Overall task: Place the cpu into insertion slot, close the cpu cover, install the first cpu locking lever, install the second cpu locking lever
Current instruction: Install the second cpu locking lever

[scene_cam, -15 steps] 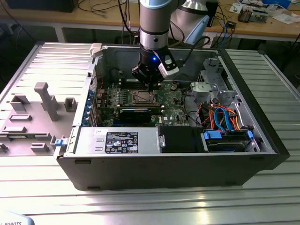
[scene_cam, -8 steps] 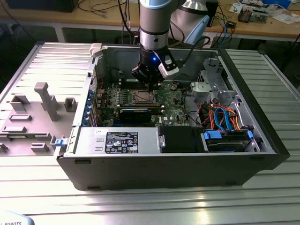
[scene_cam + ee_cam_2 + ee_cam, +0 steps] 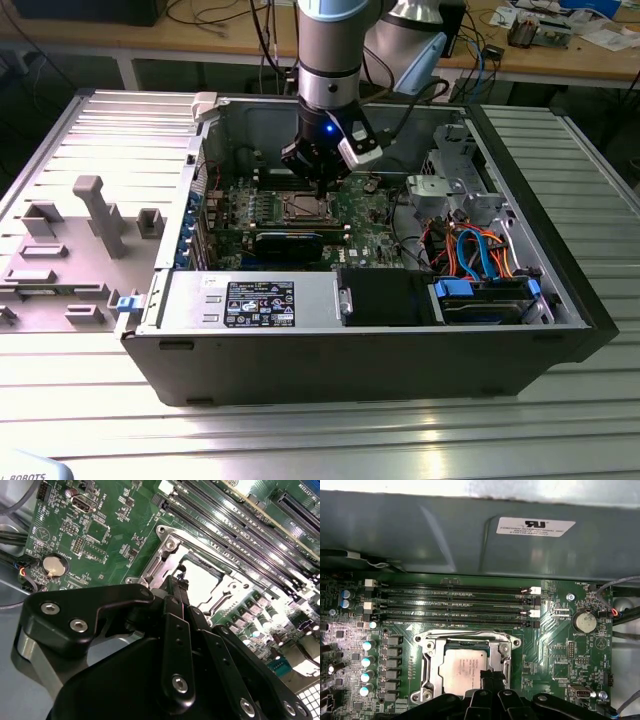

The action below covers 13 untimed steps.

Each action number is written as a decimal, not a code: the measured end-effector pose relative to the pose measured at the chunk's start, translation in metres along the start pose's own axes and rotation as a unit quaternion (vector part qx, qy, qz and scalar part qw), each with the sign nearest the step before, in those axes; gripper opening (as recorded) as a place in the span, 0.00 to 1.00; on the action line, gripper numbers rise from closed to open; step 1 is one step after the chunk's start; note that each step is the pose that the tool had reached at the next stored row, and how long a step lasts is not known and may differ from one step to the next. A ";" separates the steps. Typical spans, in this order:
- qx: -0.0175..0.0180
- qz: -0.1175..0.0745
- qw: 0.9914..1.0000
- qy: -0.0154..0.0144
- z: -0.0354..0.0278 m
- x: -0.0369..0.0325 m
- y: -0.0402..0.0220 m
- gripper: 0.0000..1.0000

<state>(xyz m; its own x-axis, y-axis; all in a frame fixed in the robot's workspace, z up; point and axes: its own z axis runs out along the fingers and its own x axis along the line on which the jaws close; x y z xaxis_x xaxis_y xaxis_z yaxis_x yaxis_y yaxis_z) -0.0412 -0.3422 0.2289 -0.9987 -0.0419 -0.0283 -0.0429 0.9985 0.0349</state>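
Sitting in the insertion slot (image 3: pixel 465 667), the cpu (image 3: pixel 465 670) shows through the cutout of the cpu cover (image 3: pixel 434 665), which lies flat around it. Long memory slots (image 3: pixel 455 605) run just beyond the socket, and a coin battery (image 3: pixel 584 621) sits off to one side. Directly above the chip, the pincer (image 3: pixel 181 580) has its fingers drawn nearly together, gripping nothing, tips close over the cover's edge.

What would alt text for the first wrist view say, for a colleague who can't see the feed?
The gripper hangs close over the cpu, which sits in the insertion slot with the silvery cpu cover framing it on the green motherboard. Four long memory slots run beside the socket, with a round coin battery off to one side.
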 end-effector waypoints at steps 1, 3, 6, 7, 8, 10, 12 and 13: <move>0.000 0.000 1.000 0.000 0.0000 0.0000 0.0000 0.11; 0.000 0.000 1.000 0.000 -0.0001 0.0000 -0.0003 0.11; 0.000 0.000 1.000 0.000 -0.0001 0.0000 -0.0003 0.11; 0.000 0.000 1.000 0.000 -0.0001 0.0000 -0.0003 0.11; 0.000 0.000 1.000 0.000 -0.0001 0.0000 -0.0003 0.11; 0.000 0.000 1.000 0.000 -0.0001 0.0000 -0.0004 0.11; 0.000 0.000 1.000 0.000 -0.0001 0.0000 -0.0004 0.11; 0.000 0.000 1.000 0.000 -0.0001 0.0000 -0.0007 0.11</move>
<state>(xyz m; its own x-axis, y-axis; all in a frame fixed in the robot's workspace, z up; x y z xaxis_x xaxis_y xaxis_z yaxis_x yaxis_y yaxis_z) -0.0412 -0.3429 0.2290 -0.9987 -0.0422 -0.0282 -0.0432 0.9985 0.0347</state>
